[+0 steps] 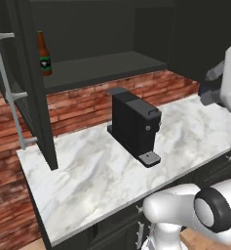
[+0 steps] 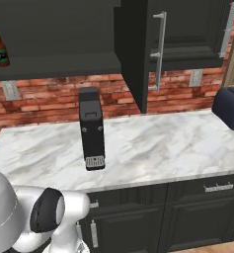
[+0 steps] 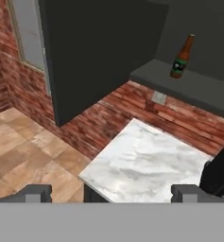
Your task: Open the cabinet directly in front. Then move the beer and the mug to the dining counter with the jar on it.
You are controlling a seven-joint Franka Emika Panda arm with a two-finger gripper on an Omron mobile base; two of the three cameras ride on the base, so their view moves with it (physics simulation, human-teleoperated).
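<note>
The black wall cabinet [image 1: 102, 68] stands open, both doors swung outward. Its left door [image 1: 31, 83] and right door [image 2: 133, 54] carry long silver bar handles [image 2: 159, 52]. The brown beer [image 1: 44, 53] stands upright at the left end of the dark shelf, also seen as the beer [image 2: 0, 48] and the beer [image 3: 181, 57]. My gripper [image 3: 112, 194] is open and empty, well back from the shelf and below the bottle, looking over the worktop's left corner. The mug, the jar and the dining counter are out of view.
A black coffee machine [image 1: 134, 124] stands on the marble worktop [image 1: 87, 171] under the shelf. A dark toaster [image 2: 229, 107] sits at the worktop's right end. Behind is a brick wall [image 2: 49, 99], and black base cabinets [image 2: 187, 212] are below.
</note>
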